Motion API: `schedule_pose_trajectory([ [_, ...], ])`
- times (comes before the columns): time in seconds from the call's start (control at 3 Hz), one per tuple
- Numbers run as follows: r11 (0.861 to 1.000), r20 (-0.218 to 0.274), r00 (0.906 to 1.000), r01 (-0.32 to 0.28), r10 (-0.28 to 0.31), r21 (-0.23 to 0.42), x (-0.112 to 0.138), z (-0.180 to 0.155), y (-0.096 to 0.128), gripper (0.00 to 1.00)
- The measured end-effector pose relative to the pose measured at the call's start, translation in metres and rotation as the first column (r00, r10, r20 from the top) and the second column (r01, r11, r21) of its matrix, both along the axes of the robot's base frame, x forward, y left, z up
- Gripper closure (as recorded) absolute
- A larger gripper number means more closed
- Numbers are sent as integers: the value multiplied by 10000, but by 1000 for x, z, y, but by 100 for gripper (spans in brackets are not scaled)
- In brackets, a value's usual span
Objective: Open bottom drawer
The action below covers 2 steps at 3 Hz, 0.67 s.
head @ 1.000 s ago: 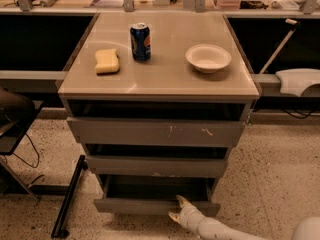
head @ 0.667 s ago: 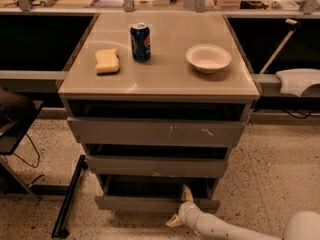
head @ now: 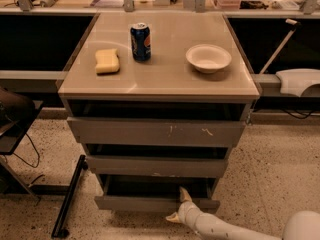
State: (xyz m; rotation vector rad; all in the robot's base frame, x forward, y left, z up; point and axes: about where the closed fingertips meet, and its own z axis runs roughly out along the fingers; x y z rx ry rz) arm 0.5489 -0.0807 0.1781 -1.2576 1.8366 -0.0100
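Site: speckled terrazzo floor (head: 280, 174), with a beige-topped bench (head: 165, 74) standing on it in front of a dark recessed counter. On the bench top are a yellow rectangular sponge (head: 107, 61), a blue soda can (head: 140, 42) standing upright, and a shallow white bowl (head: 208, 58), all well apart from one another.

Three drawers sit below the top. The wide grey top drawer panel with white scratch marks (head: 155, 132) and the mid-sized grey middle panel (head: 155, 166) each show a dark gap above them. The plain grey-brown bottom drawer (head: 140, 203), lowest and nearest the floor, stands part-way out, with a dark opening visible behind its front panel.

My white two-finger gripper (head: 178, 206) is at the right part of that bottom panel. Its fingers are apart. The upper finger (head: 184, 194) rises over the panel's top edge and the other lies low by the bottom edge. They appear to straddle the panel rather than pinch it, though I cannot confirm contact from this angle.

Assessment: the opening is begun and partly achieved. The drawer looks to have further travel left, so I judge the task incomplete.
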Motion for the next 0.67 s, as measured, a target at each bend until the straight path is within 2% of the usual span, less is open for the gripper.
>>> schedule_pose_trajectory([
  [0.67, 10000, 0, 10000, 2, -2, 1, 0, 0, 0, 65],
])
